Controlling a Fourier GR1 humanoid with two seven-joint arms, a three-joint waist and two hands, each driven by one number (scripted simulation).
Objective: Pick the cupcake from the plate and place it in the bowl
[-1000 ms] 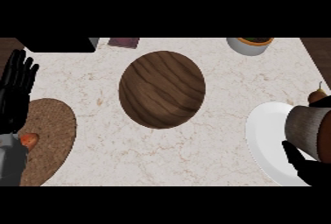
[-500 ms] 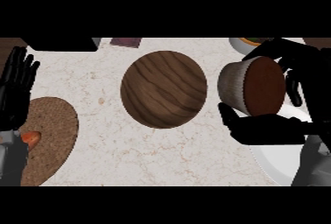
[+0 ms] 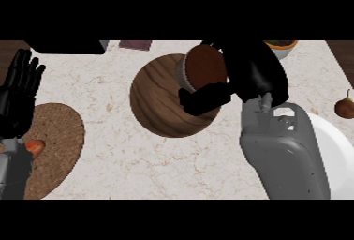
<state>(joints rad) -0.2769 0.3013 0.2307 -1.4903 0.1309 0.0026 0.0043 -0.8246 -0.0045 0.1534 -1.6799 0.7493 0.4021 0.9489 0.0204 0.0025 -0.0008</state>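
My right hand (image 3: pixel 252 75) is curled round the cupcake (image 3: pixel 202 68), which has a pale wrapper and a dark brown top. It holds the cupcake tilted over the right rim of the wooden bowl (image 3: pixel 162 101), in the middle of the counter. The thumb crosses below the cupcake and hides part of it. The white plate (image 3: pixel 335 154) lies at the right edge, partly behind my grey forearm. My left hand (image 3: pixel 17 96) rests open at the left edge, fingers up.
A round woven mat (image 3: pixel 59 140) lies at the left with a small orange thing (image 3: pixel 34 146) by my left forearm. A pear (image 3: pixel 344 107) sits near the right edge. A cup (image 3: pixel 282 47) and a dark object (image 3: pixel 69 46) stand along the back.
My right hand has carried the cupcake leftwards from above the plate to over the bowl's right rim. The left hand has stayed in place.
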